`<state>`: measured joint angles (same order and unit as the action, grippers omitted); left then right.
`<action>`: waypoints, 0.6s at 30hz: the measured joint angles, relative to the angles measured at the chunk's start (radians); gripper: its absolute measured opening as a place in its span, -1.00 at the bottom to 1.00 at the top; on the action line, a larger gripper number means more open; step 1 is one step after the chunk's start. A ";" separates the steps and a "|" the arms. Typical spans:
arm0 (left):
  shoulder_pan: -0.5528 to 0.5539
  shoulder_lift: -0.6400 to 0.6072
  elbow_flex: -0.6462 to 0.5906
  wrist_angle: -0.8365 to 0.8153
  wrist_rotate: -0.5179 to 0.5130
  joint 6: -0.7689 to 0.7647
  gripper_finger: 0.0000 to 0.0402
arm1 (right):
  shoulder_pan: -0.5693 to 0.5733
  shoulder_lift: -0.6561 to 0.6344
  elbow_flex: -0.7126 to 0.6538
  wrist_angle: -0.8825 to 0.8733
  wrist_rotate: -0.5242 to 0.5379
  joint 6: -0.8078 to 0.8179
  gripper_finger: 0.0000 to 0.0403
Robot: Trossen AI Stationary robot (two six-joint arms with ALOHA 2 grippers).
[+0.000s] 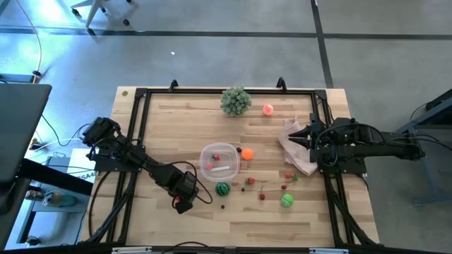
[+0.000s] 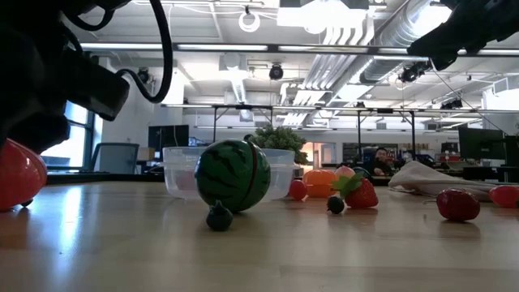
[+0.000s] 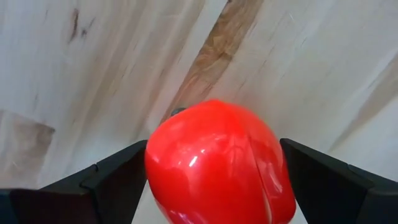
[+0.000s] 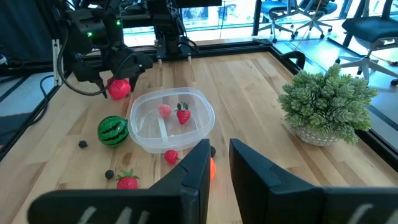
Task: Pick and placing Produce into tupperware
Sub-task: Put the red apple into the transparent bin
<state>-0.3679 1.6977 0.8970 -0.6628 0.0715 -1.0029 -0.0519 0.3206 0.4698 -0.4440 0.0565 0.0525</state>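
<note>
The left gripper (image 1: 183,204) is down at the near-left part of the table (image 1: 183,120), its 2 fingers (image 3: 118,180) spread wide on either side of a shiny red ball (image 3: 219,163); whether they actually press it I cannot tell. That red ball sits low by the wood, well to the near-left of the tupperware (image 1: 219,161).

The tupperware stands near the middle of the table and already has a strawberry (image 4: 183,116) and a small pink piece (image 4: 164,110) inside. Just beside its near edge lies the striped green watermelon ball (image 1: 222,189), with a tiny dark berry (image 2: 218,216) close to it. An orange ball (image 1: 246,152) rests against the container's right side. More small red pieces and a green ball (image 1: 287,201) are scattered toward the near-right. Another orange-red ball (image 1: 268,109) sits at the far side, beside the bushy green plant (image 1: 235,100).

The right gripper (image 4: 214,155) waits at the right side over the pale bag (image 1: 296,149), its fingers close together with only a narrow gap and nothing between them.
</note>
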 joint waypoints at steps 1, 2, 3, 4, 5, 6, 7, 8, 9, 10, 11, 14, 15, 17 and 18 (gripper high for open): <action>0.000 0.000 0.000 -0.005 -0.010 0.003 0.71 | 0.000 0.000 0.000 0.000 0.000 0.000 -0.74; 0.000 0.000 0.000 -0.010 -0.019 0.003 0.71 | 0.000 0.000 0.000 0.000 0.000 0.000 -0.74; 0.000 0.000 0.000 -0.013 -0.025 0.001 0.70 | 0.000 0.000 0.000 0.000 0.000 0.000 -0.74; 0.000 0.000 0.000 -0.016 -0.030 0.000 0.70 | 0.000 0.000 0.000 0.000 0.000 0.000 -0.74; 0.001 0.000 0.000 -0.018 -0.035 -0.003 0.70 | 0.000 0.000 0.000 0.000 0.000 0.000 -0.74; 0.001 0.000 0.000 -0.020 -0.040 -0.008 0.70 | 0.000 0.000 0.000 0.000 0.000 0.000 -0.74; 0.001 0.000 0.000 -0.023 -0.045 -0.010 0.70 | 0.000 0.000 0.000 0.000 0.000 0.000 -0.74; 0.001 0.000 0.000 -0.026 -0.047 -0.013 0.70 | 0.000 0.000 0.000 0.000 0.000 0.000 -0.74; 0.001 0.000 0.000 -0.029 -0.050 -0.016 0.70 | 0.000 0.000 0.000 0.000 0.000 0.000 -0.74; 0.002 0.001 0.000 -0.032 -0.053 -0.018 0.70 | 0.000 0.000 0.000 0.000 0.000 0.000 -0.74; 0.002 0.001 0.000 -0.033 -0.053 -0.022 0.70 | 0.000 0.000 0.000 0.000 0.000 0.000 -0.74; 0.002 0.001 0.000 -0.036 -0.054 -0.034 0.70 | 0.000 0.000 0.000 0.000 0.000 0.000 -0.74; 0.002 0.001 0.000 -0.038 -0.054 -0.038 0.70 | 0.000 0.000 0.000 0.000 0.000 0.000 -0.74; 0.002 0.001 0.000 -0.041 -0.054 -0.045 0.70 | 0.000 0.000 0.000 0.000 0.000 0.000 -0.74; 0.002 0.001 0.000 -0.044 -0.055 -0.047 0.69 | 0.000 0.000 0.000 0.000 0.000 0.000 -0.74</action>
<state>-0.3656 1.6985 0.8970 -0.7066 0.0170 -1.0503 -0.0519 0.3206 0.4698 -0.4438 0.0565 0.0522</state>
